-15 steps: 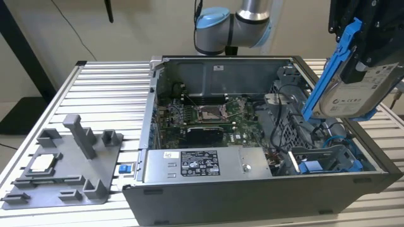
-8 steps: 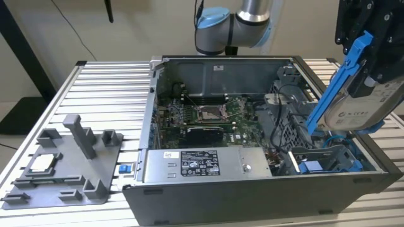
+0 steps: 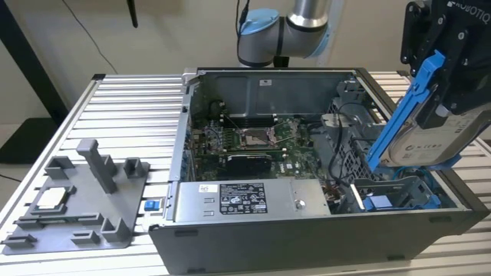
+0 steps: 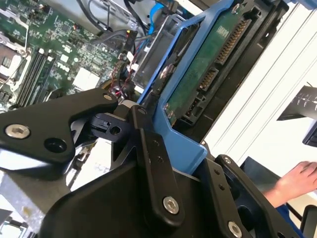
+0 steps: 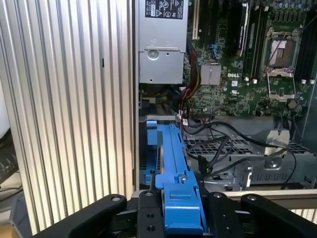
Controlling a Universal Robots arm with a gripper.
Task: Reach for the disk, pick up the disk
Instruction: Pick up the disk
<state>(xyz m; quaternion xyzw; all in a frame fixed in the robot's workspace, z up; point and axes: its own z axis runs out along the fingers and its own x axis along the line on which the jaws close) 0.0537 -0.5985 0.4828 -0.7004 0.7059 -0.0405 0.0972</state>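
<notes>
Disk gripped and lifted clear of the open computer case.

In the exterior view the gripper (image 3: 443, 86) has its fingers (image 4: 148, 148) closed on the disk (image 3: 429, 141), clamping its blue rail; the drive hangs tilted at about 3 o'clock in that view, above the drive bay (image 3: 399, 195) at the case (image 3: 307, 241) corner. To my eye the hold is on the rail edge only, so a steady, vertical carry would suit best, keeping the disk off the cables (image 5: 223, 148). The disk is silver-grey with a white printed label, blue rails along its edges and a green circuit board (image 4: 218, 59) on its underside.
</notes>
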